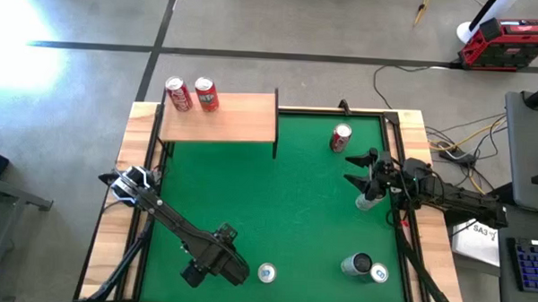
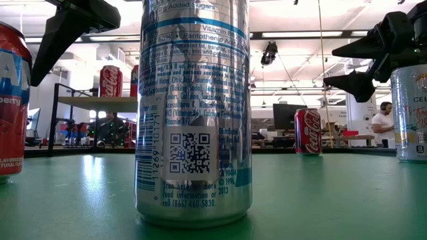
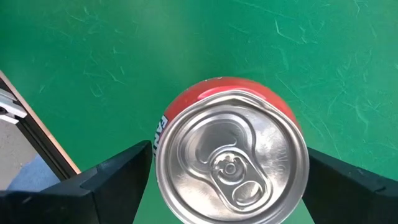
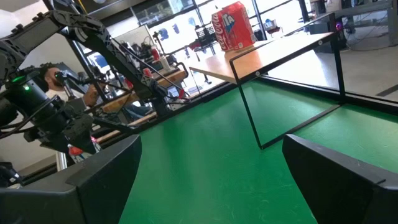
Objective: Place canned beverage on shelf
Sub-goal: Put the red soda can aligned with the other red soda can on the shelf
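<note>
The shelf [image 1: 221,118] is a light-wood board on thin black legs at the far left of the green mat [image 1: 285,214]; two red cans [image 1: 179,94] [image 1: 205,93] stand on it. My left gripper [image 1: 204,263] is open near the front edge, above an upright red can [image 3: 230,162] with a silver top. Its fingers stand on either side of the can without touching it. In the high view the arm hides this can. My right gripper [image 1: 356,169] is open and empty at the right, just beyond a silver can [image 1: 366,201].
A red cola can [image 1: 340,137] stands at the far right of the mat. A silver can [image 1: 266,274] stands at the front edge, filling the low view [image 2: 193,113]. Two more cans [image 1: 359,264] [image 1: 378,274] stand at the front right. Cables and a keyboard lie off the table's right.
</note>
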Robot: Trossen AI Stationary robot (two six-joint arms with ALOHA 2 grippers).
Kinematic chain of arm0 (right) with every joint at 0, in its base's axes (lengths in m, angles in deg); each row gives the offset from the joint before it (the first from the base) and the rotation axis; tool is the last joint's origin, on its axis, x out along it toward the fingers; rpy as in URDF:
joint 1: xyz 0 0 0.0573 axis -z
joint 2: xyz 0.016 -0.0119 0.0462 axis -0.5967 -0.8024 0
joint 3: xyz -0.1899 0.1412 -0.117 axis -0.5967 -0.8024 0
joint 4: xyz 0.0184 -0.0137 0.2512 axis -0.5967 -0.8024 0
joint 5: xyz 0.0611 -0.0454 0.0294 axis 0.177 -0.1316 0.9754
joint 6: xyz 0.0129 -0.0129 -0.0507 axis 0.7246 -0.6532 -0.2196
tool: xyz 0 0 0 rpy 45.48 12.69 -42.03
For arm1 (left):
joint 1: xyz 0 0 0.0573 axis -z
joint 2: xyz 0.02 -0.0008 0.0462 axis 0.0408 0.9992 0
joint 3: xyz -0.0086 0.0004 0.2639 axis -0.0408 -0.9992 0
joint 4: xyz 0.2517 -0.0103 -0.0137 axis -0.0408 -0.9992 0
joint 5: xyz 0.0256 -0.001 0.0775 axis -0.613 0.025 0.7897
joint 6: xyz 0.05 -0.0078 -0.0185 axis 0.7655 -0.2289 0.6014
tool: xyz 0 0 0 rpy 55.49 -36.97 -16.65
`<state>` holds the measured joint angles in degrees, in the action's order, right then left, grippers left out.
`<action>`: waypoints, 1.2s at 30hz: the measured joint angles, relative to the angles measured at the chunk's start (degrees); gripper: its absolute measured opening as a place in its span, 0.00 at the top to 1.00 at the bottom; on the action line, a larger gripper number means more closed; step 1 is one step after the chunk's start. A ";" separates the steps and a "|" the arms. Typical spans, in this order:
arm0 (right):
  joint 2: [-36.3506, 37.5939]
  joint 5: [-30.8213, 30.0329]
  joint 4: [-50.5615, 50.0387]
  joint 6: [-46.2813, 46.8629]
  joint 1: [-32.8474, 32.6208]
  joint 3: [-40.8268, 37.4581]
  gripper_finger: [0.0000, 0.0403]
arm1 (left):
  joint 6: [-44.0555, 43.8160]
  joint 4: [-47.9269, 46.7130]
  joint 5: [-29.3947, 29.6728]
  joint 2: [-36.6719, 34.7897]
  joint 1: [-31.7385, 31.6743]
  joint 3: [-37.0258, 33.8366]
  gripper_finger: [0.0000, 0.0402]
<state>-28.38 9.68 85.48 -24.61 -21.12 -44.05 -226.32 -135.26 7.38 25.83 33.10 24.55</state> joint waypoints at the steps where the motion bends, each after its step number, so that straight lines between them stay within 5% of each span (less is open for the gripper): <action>1: 0.00 0.00 0.00 0.00 0.01 0.01 0.05 | -0.03 0.00 -0.01 0.00 0.01 0.00 0.13; 11: 0.00 -0.01 0.01 0.00 0.01 0.02 0.05 | 3.01 -0.96 0.70 0.00 -0.17 0.07 0.13; 18: 0.00 0.01 0.00 0.00 -0.01 0.00 0.05 | 3.40 0.05 1.21 0.00 -0.15 0.09 0.30; 22: 0.00 0.01 0.01 0.00 -0.01 0.02 0.05 | 5.46 0.62 1.75 0.00 -0.13 0.09 0.30; 36: 0.00 -0.01 0.01 0.00 0.00 0.00 0.05 | 63.45 0.21 17.39 -0.88 -2.83 0.02 0.30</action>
<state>-28.38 9.68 85.49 -24.61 -21.12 -44.05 -162.87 -135.05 24.78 24.95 30.27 24.57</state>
